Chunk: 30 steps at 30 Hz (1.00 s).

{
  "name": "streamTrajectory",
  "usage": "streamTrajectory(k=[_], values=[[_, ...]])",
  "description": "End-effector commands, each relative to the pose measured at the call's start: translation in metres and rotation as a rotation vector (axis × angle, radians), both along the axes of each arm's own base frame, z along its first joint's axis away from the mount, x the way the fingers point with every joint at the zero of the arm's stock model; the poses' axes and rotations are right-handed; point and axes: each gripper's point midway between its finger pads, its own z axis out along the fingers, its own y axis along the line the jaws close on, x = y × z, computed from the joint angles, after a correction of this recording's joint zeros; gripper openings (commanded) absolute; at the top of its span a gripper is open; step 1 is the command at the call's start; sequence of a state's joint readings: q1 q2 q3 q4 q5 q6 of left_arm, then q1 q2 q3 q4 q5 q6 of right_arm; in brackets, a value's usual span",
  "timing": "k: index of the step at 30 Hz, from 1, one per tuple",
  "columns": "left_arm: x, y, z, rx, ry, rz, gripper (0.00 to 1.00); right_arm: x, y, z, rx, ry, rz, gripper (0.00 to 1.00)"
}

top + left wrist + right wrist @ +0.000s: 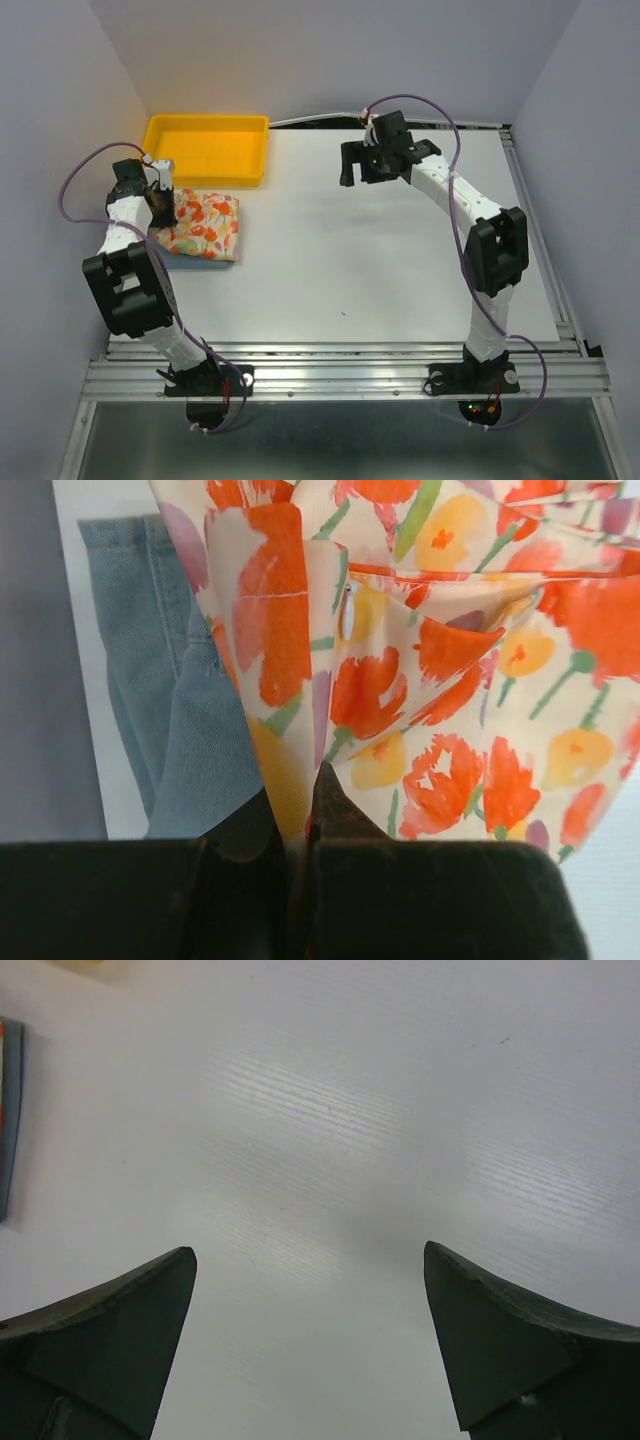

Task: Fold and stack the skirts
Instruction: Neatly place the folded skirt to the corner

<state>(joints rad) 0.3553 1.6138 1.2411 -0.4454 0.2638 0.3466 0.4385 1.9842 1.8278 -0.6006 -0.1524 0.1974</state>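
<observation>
A: Where do the two garments lie?
B: At the left side of the table (pixel 400 270), just in front of the yellow tray (pixel 205 148). The floral skirt (pixel 207 224) is folded small and rests on the denim skirt (pixel 200 263), whose blue edge shows along the near side.

A: And the left gripper (pixel 296 790)?
B: It is almost closed, pinching a thin fold at the floral skirt's left edge. The wrist view shows cloth bunched between the tips, with denim underneath to the left.

A: What does the step seem to call for?
B: Probably squaring the top piece on the pile. The pinch should take the floral layer only and the lift should be low. Letting go is best left until the edges line up with the denim, or the fold may spring open.

A: The right gripper (pixel 308 1252)?
B: It is spread wide with nothing in it, above bare table at the far side, well apart from the pile.

A: How do the arms stand?
B: The left arm (pixel 125 285) reaches forward along the table's left edge, wrist bent down to the cloth. The right arm (pixel 495 250) stretches up the right side, its forearm angling inward.
</observation>
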Motion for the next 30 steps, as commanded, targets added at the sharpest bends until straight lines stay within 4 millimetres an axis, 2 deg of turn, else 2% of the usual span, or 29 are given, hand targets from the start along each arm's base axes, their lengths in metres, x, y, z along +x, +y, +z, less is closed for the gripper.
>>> streamTrajectory(k=[1, 7, 9, 10, 12, 14, 15, 16, 17, 20, 21, 22, 24, 25, 27, 28, 29, 30], values=[[0.012, 0.025, -0.006, 0.087, -0.024, 0.061, 0.04, 0.0, 0.001, 0.005, -0.004, -0.013, 0.021, 1.0], [0.012, 0.051, -0.015, 0.149, -0.002, 0.146, 0.07, -0.002, -0.002, 0.004, -0.016, -0.01, 0.019, 1.0], [0.011, 0.06, -0.016, 0.166, 0.01, 0.17, 0.15, -0.002, -0.002, 0.004, -0.017, -0.01, 0.018, 1.0], [0.009, 0.062, -0.019, 0.162, 0.019, 0.177, 0.24, -0.003, -0.002, 0.004, -0.017, -0.01, 0.018, 1.0], [0.011, 0.064, -0.013, 0.159, 0.002, 0.177, 0.36, -0.004, -0.003, 0.007, -0.018, -0.014, 0.018, 1.0], [0.013, 0.061, -0.001, 0.161, -0.024, 0.155, 0.47, -0.004, -0.005, 0.009, -0.023, -0.02, 0.017, 1.0], [0.011, 0.06, 0.007, 0.164, -0.035, 0.149, 0.57, -0.004, -0.006, 0.01, -0.028, -0.023, 0.018, 1.0], [0.012, 0.058, 0.012, 0.158, -0.042, 0.133, 0.6, -0.004, -0.006, 0.011, -0.032, -0.028, 0.019, 1.0], [0.013, 0.057, 0.023, 0.161, -0.055, 0.127, 0.69, -0.004, -0.007, 0.013, -0.034, -0.031, 0.019, 1.0], [0.015, 0.058, 0.045, 0.177, -0.089, 0.12, 0.72, -0.004, -0.01, 0.017, -0.046, -0.043, 0.016, 1.0], [0.017, 0.059, 0.063, 0.196, -0.121, 0.117, 0.73, -0.004, -0.011, 0.022, -0.052, -0.056, 0.021, 1.0], [0.016, 0.06, 0.071, 0.207, -0.132, 0.117, 0.74, -0.005, -0.012, 0.023, -0.058, -0.061, 0.024, 1.0], [0.02, 0.06, 0.095, 0.242, -0.17, 0.109, 0.75, -0.003, -0.024, 0.023, -0.07, -0.062, 0.008, 1.0], [0.02, 0.059, 0.101, 0.25, -0.175, 0.106, 0.98, -0.003, -0.029, 0.024, -0.07, -0.06, 0.003, 1.0], [0.025, 0.053, 0.117, 0.261, -0.197, 0.081, 0.98, 0.001, -0.049, 0.029, -0.048, -0.055, -0.035, 1.0], [0.024, 0.048, 0.118, 0.256, -0.182, 0.065, 0.98, 0.002, -0.058, 0.029, -0.031, -0.045, -0.054, 1.0], [0.026, 0.044, 0.123, 0.266, -0.192, 0.053, 0.98, 0.003, -0.077, 0.029, 0.002, -0.024, -0.078, 1.0], [0.03, 0.031, 0.131, 0.274, -0.214, 0.027, 0.98, 0.002, -0.086, 0.029, 0.022, -0.011, -0.092, 1.0]])
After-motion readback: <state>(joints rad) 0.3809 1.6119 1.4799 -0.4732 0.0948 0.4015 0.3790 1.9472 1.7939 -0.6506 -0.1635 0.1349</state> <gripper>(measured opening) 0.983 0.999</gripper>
